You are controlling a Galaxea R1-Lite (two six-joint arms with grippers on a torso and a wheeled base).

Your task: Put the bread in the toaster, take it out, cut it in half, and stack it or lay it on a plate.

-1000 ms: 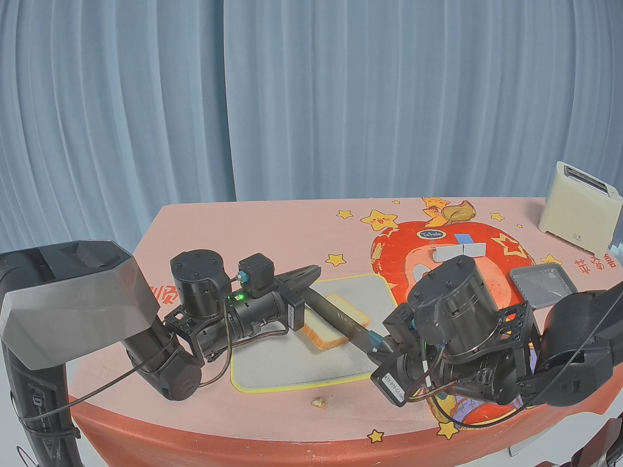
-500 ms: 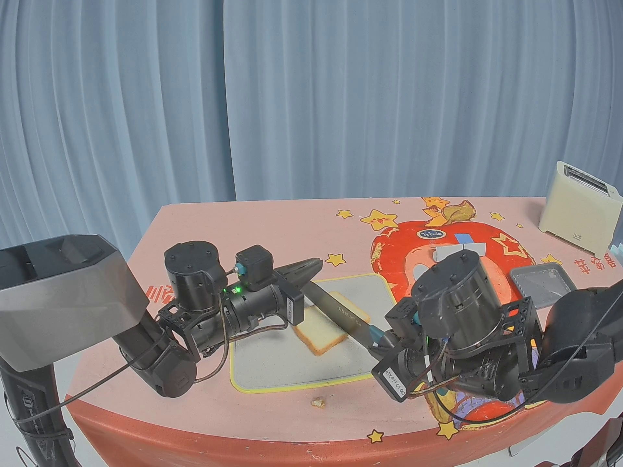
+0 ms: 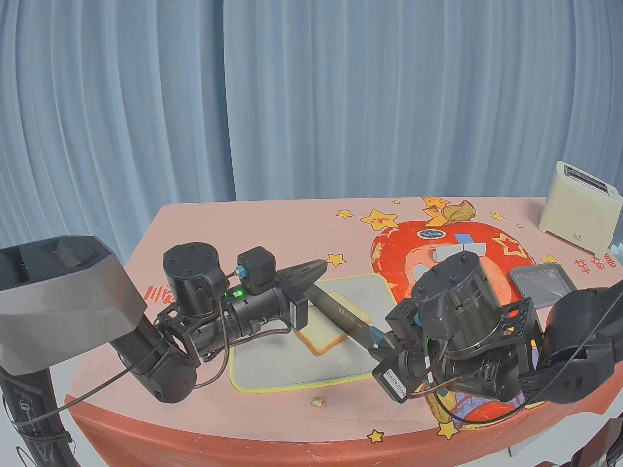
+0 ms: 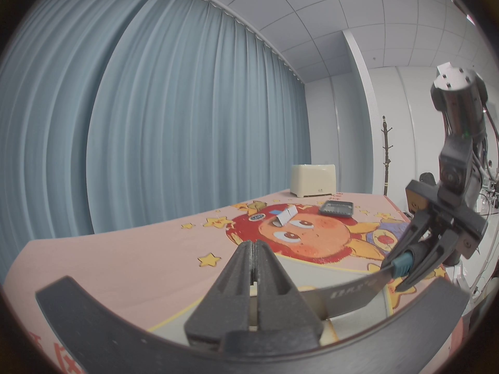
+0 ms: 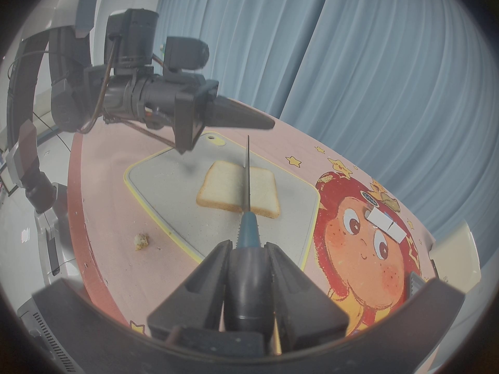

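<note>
Teal-handled knife point(image 3: 337, 312) is pinched in the right hand point(image 3: 379, 342) at the cutting board's point(image 3: 279, 364) near right edge, its blade across the bread slice point(image 3: 322, 340) lying on that board. The left hand point(image 3: 315, 268), fingers pressed together, hovers over the board's far edge. The toaster point(image 3: 579, 210) stands well beyond the board.

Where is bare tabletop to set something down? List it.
Free: the far table between its back edge and the cutting board; the board's near part, before the bread. Crowded: above the bread, where the left pincer nears the knife in the right pincer.

Pink tablecloth point(image 3: 259, 228) with yellow stars, grey yellow-edged board point(image 3: 279, 358), golden-crusted bread point(image 3: 318, 340), teal-handled knife point(image 3: 341, 315), cream toaster point(image 3: 579, 210), blue curtain point(image 3: 324, 79)
</note>
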